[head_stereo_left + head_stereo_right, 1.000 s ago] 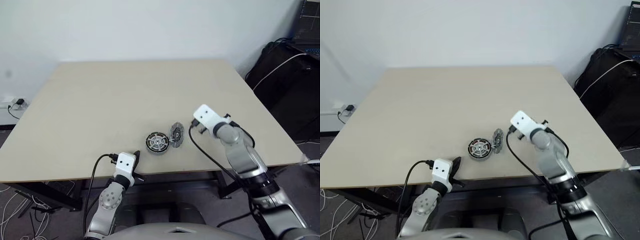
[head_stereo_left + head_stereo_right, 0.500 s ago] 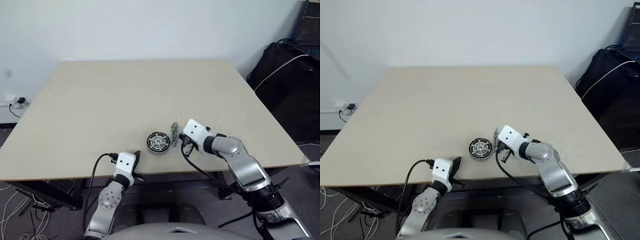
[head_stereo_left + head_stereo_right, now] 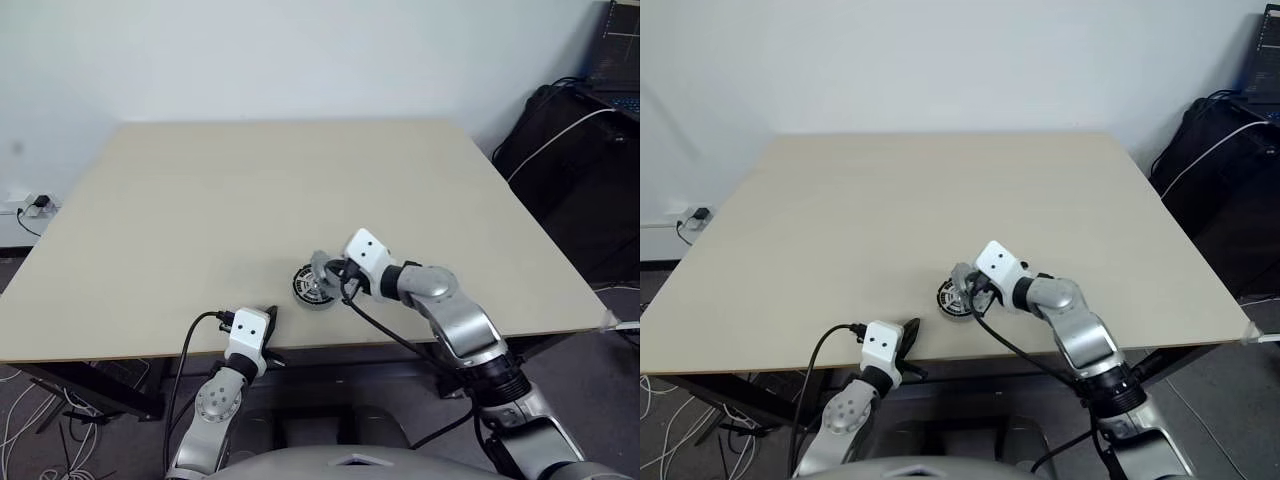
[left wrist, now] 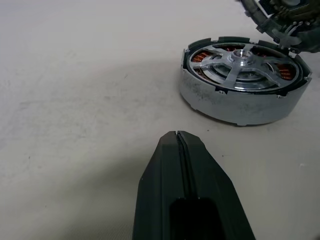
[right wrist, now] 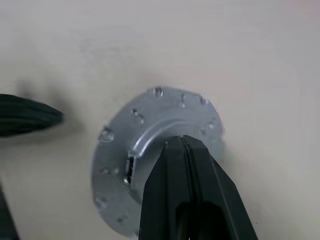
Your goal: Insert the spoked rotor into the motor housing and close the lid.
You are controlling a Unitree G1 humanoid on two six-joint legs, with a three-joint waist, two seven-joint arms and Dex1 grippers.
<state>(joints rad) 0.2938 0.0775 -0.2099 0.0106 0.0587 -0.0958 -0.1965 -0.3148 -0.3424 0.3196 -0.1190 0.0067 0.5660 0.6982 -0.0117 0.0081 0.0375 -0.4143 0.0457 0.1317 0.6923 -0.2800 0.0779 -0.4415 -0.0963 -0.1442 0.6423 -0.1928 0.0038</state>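
- The motor housing (image 4: 243,85) sits flat on the beige counter (image 3: 250,190), its grey wall outside and copper-brown windings showing under the metal arms
- The spoked rotor (image 4: 245,62) lies inside the housing, its pale silver spokes running out from a small hub across the windings
- The left fingers (image 4: 178,137) are pressed together with only a thin seam between them, holding nothing
- Those left fingers point across bare counter toward the housing, which lies ahead of their tips and a little to one side, apart from them
- In the head views the left fingers (image 3: 270,318) are near the counter's front edge, with the housing (image 3: 312,287) just beyond them
- The right fingers (image 5: 181,142) are closed tight against each other, and no part is clamped between them
- The lid (image 5: 150,150) is directly past the right fingertips, its smooth grey face with small studs around the rim and a raised centre turned toward them
- The right fingertips overlap the lid's raised centre in the wrist view; whether they press on it I cannot tell
- In the head views the lid (image 3: 324,267) is tilted over the housing's far right edge, right at the tips of the right fingers (image 3: 338,270)
- A black cable (image 3: 195,345) loops from the left wrist below the counter's edge
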